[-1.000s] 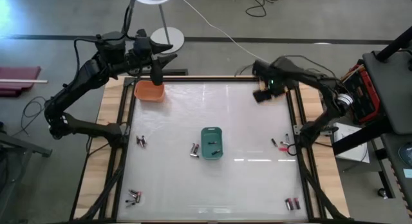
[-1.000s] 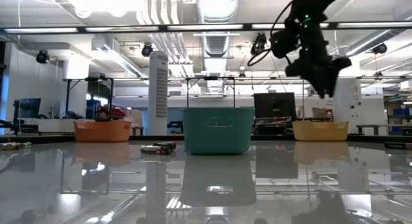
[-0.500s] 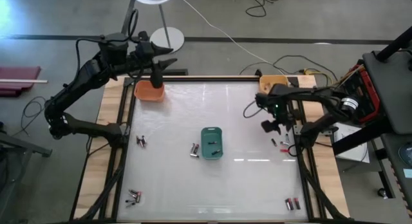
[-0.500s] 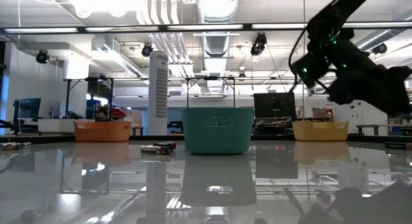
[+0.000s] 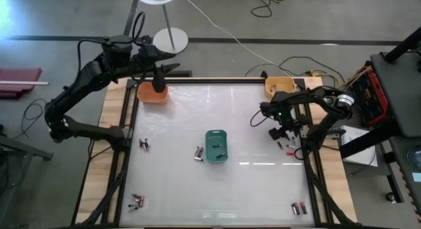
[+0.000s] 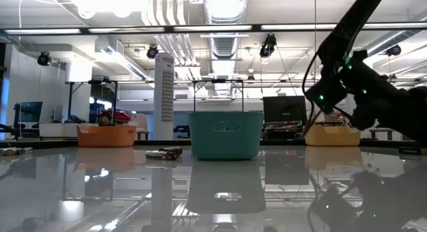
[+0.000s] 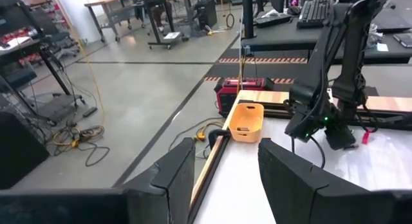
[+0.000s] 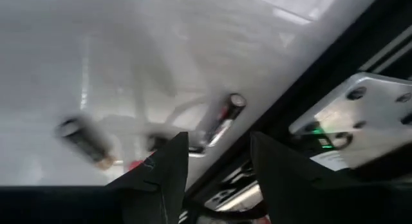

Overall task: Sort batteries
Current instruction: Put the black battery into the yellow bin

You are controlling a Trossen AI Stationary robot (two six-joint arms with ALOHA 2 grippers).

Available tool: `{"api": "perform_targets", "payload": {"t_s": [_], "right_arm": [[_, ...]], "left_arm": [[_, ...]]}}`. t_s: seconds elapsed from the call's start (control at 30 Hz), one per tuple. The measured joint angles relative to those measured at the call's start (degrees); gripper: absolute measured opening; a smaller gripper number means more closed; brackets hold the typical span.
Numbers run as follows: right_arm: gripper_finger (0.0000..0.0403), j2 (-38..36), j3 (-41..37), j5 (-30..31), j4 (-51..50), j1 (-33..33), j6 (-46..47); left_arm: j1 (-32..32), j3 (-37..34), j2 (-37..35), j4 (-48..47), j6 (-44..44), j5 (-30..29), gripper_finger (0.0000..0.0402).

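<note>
The right pincer [image 8: 215, 176] is open and empty, just above two batteries [image 8: 220, 120] near the counter [image 5: 250, 189] edge. If it drops crooked, a finger could knock one battery rolling away.

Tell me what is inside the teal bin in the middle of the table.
The teal plastic bin holds at least two small dark batteries; from the low view its wall hides them completely.
</note>
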Motion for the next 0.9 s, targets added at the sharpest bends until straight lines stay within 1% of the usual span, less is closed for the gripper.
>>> {"api": "perform_targets", "payload": {"t_s": [0.2, 0.43, 0.73, 0.9], "right_arm": [[0.0149, 2.5, -2.0, 0.0, 2.9, -0.1, -0.6], [0.0152, 2.2, -3.0, -0.4, 5.6, -0.1, -2.4], [0.0110, 1.5, -3.1, -1.5, 6.9, -0.1, -2.9], [0.0087, -0.5, -2.9, -1.8, 7.8, -0.1, -3.4]], "left_arm": [[0.0, 0.0, -0.7, -0.6, 0.0, 0.0, 0.0151], [0.0, 0.0, -0.9, -0.7, -0.6, 0.0, 0.0151], [0.0, 0.0, -0.9, -0.7, -0.4, 0.0, 0.0151], [0.0, -0.7, -0.9, -0.7, -0.3, 0.0, 0.0151]]}}
